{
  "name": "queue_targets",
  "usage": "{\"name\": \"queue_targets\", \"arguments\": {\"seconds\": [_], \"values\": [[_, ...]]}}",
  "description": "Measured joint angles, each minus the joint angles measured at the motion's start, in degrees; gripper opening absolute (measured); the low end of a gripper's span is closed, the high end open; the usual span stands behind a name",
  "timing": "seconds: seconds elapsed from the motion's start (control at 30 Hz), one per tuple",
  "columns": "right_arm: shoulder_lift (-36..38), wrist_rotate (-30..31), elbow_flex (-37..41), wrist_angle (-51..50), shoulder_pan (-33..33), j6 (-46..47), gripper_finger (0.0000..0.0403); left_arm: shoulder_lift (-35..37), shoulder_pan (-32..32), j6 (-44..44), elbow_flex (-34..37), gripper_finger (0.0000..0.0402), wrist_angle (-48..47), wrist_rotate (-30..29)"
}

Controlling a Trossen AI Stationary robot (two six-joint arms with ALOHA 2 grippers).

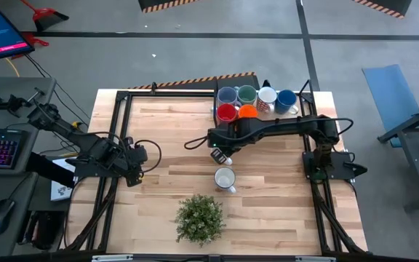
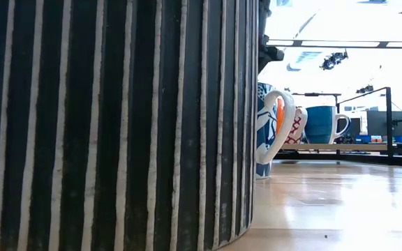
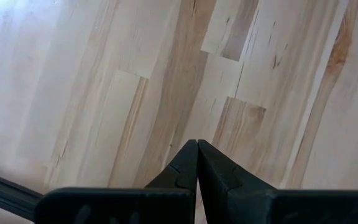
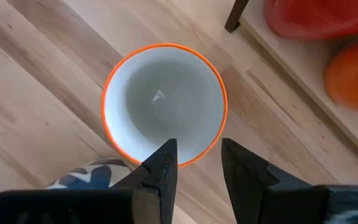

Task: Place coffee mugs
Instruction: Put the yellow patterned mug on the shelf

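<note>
A mug, white inside with an orange rim, stands upright on the wooden table [image 1: 225,178]; the low view shows the white handle [image 2: 279,125] of a second, blue-patterned mug nearer the plant. My right gripper [image 4: 194,155] is open and points down just above the mug's rim, one finger over the hollow and one outside the wall. Several other mugs stand on a tray at the far edge: lavender [image 1: 228,95], green [image 1: 246,93], white with red pattern [image 1: 266,99], blue [image 1: 286,100], red [image 1: 226,112] and orange [image 1: 247,111]. My left gripper [image 3: 197,146] is shut over bare wood at the table's left.
A leafy potted plant [image 1: 199,218] stands near the table's near edge, and its striped pot [image 2: 117,125] fills most of the low view. The tray's edge [image 4: 278,59] lies close beside the mug. Bare wood stretches between the two arms and to the mug's right.
</note>
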State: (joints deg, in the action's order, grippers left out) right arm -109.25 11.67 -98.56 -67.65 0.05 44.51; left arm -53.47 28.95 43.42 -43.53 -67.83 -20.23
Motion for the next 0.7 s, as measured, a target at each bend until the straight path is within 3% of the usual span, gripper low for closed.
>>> {"name": "queue_targets", "arguments": {"seconds": [0.3, 0.7], "values": [[-2.43, 1.75, 0.00, -0.49, -1.61, -1.32, 0.0103, 0.00, 0.00, 0.03, 0.00, 0.0000, -0.02, 0.04], [-6.00, -2.10, 0.02, 0.84, -4.31, -4.78, 0.0103, 0.01, 2.45, 1.35, -0.01, 0.0000, -0.23, -0.34]]}}
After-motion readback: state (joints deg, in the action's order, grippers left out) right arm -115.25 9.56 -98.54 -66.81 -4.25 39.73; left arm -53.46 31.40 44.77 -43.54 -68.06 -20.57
